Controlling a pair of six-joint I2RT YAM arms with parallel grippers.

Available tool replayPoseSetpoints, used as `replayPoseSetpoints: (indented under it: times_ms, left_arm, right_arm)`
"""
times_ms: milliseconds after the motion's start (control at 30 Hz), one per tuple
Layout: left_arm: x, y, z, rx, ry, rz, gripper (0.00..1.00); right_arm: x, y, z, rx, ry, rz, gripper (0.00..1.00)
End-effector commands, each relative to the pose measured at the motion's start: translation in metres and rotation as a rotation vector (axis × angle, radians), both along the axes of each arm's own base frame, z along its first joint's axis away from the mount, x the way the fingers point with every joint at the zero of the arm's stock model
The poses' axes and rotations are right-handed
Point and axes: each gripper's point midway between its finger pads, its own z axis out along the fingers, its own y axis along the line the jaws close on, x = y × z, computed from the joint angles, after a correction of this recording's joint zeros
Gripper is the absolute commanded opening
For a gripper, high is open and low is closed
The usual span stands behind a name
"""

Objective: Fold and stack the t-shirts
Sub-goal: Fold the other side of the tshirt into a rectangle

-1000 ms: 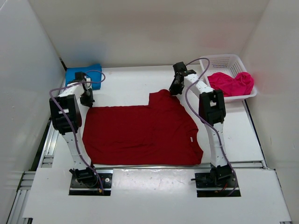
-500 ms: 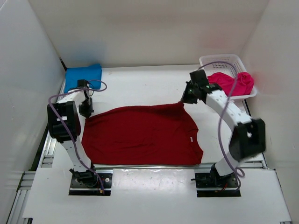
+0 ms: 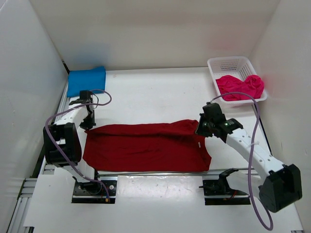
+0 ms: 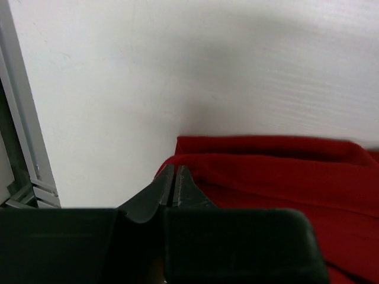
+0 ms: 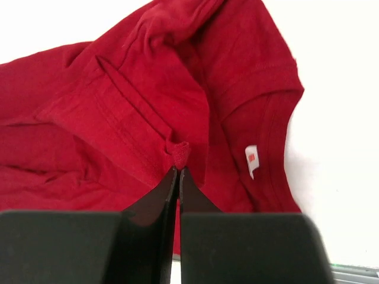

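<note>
Holding the red shirt [image 3: 146,145] by its far edge, we have both arms on one fold. The left gripper [image 4: 173,180] is closed to a thin slit on the shirt's far left corner, close to the left edge of the desk [image 3: 155,92]. The right gripper [image 5: 177,171] is pressed together too, with a small nub of red cloth between its tips, at the far right end of the shirt beside the collar and its white label [image 5: 251,160].

The shirt lies spread across the near half of the desk, its hem along the left end. Under each pinch the cloth lies doubled. We judge that both ends are gripped at once so the far edge moves as one straight line and the crease comes out even; a single grip would drag it askew.

The blue shirt [image 3: 86,80] sits folded in the far left corner, which we take for the stacking place. The pink shirt [image 3: 240,86] lies bunched in the white basket [image 3: 228,62] at the far right corner.

By our reckoning one shirt is done, one is mid-fold and one waits. The next move calls for bringing the edge toward the near side and laying it flat before letting go. Such thin pinches could slip.
</note>
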Motion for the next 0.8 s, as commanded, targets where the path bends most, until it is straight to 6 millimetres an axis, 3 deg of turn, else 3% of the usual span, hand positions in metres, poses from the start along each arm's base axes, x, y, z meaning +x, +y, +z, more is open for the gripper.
replayPoseSetpoints:
  times_ms: [0, 333, 500, 667, 767]
  left_arm:
    - [0.000, 0.005, 0.016, 0.036, -0.053, 0.008, 0.10]
    - [0.000, 0.011, 0.027, 0.091, -0.077, 0.020, 0.10]
    - [-0.012, 0.010, 0.018, 0.089, -0.045, 0.018, 0.10]
    - [-0.043, 0.008, -0.010, 0.082, 0.057, 0.014, 0.10]
    - [-0.050, 0.007, -0.023, 0.078, 0.110, 0.012, 0.10]
  right_arm:
    - [-0.005, -0.002, 0.005, 0.015, -0.033, -0.038, 0.00]
    - [-0.024, -0.006, 0.000, -0.023, -0.011, -0.062, 0.00]
    - [-0.035, -0.011, -0.007, -0.026, 0.005, -0.078, 0.00]
    - [-0.055, -0.018, -0.038, -0.062, 0.088, -0.068, 0.00]
    - [-0.063, -0.023, -0.058, -0.088, 0.136, -0.076, 0.00]
